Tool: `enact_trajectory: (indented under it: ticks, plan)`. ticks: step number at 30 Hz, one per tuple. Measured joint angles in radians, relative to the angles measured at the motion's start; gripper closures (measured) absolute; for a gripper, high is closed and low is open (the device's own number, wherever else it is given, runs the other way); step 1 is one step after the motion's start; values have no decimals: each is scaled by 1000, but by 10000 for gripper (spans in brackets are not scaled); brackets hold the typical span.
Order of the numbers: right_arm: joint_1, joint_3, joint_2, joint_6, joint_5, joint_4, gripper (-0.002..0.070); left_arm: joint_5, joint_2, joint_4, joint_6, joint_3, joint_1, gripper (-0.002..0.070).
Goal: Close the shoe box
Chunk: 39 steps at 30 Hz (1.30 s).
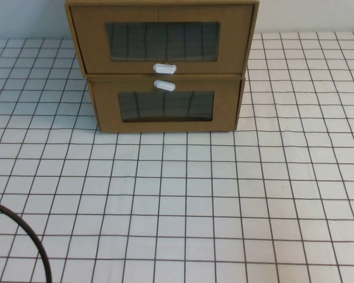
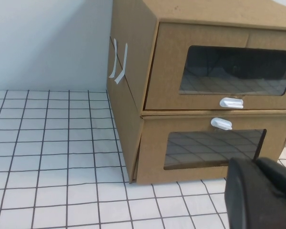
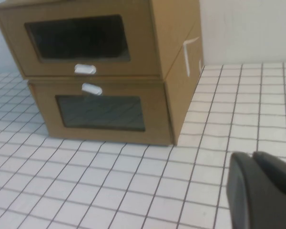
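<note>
Left end effector (image 2: 260, 191) | right end effector (image 3: 262, 187) | both facing shoe box (image 1: 162, 23), apart

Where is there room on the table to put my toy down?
The checked table is bare in front of the shoe box and lower box, and beside them. Left gripper and right gripper hang over the front; a cable crosses the near left corner.

A test bench (likely a lab): grid-printed tablecloth (image 1: 224, 206) against a plain wall (image 2: 47, 43).
</note>
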<state>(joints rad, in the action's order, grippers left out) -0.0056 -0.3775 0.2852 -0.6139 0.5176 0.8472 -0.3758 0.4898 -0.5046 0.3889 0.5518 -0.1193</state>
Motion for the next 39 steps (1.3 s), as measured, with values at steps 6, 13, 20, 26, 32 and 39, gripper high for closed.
enact_trajectory:
  ticks: [6,13,20,26,32,39]
  plan:
    - [0,0,0,0,77,0,689,-2,0,0,0,0,0,680]
    - [0,0,0,0,144,0,690,-2,0,2,0,-1,0,680]
    - [0,0,0,0,197,-2,689,97,-80,70,-6,-78,0,680]
    - [0,0,0,0,230,-2,689,226,-273,309,-154,-298,0,680]
    - [0,0,0,0,255,-2,689,253,-431,443,-248,-503,5,680]
    - [0,0,0,0,259,-5,689,87,-498,453,-315,-577,10,680]
